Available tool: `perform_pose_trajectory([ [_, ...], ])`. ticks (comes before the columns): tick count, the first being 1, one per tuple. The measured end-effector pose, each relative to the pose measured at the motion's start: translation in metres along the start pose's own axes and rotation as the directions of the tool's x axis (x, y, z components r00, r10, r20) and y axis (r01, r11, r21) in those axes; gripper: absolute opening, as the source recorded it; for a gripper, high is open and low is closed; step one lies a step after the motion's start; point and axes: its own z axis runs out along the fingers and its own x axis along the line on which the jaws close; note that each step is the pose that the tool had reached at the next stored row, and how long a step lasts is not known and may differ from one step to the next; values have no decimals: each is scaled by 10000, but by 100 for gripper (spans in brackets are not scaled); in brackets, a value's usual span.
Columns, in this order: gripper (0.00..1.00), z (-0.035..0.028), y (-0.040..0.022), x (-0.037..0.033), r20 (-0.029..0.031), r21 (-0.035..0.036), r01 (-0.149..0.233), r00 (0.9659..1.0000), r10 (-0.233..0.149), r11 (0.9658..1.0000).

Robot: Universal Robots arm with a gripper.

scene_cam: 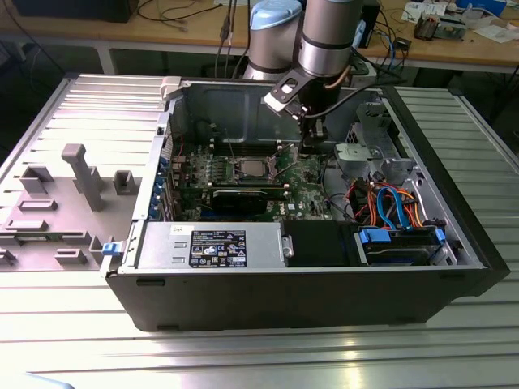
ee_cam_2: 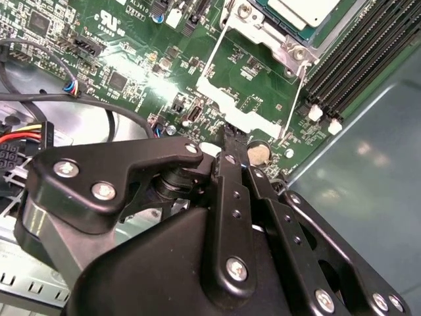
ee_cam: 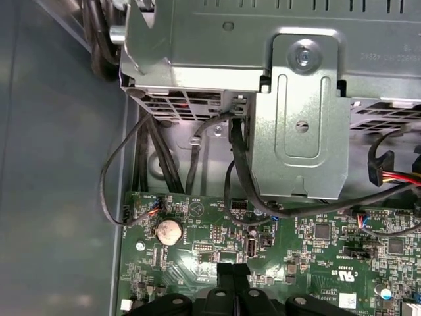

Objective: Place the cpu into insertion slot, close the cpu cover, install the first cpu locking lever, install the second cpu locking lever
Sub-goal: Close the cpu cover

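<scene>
Well, the gripper (scene_cam: 310,146) hangs over the green motherboard (scene_cam: 304,174), fingertips (ee_cam: 225,271) pressed together on nothing; the second wrist view adds the cpu (ee_cam_2: 299,8) lying in the insertion slot (ee_cam_2: 289,46), toward the exterior view's left

Silver-grey tubular arm (scene_cam: 328,40) with pale blue joint cap (scene_cam: 274,18), black link-bar claw (ee_cam_2: 230,137) with silver screws (ee_cam_2: 237,268).

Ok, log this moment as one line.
gripper: shut, nothing seen held | position: over motherboard, near coin cell | cpu: seated in insertion slot
</scene>
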Motion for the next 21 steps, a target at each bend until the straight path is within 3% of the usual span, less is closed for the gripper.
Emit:
perform_pose_trajectory([
  [21, 11, 2, -65, 4, -9, 9, 0, 10000, 0, 10000],
])
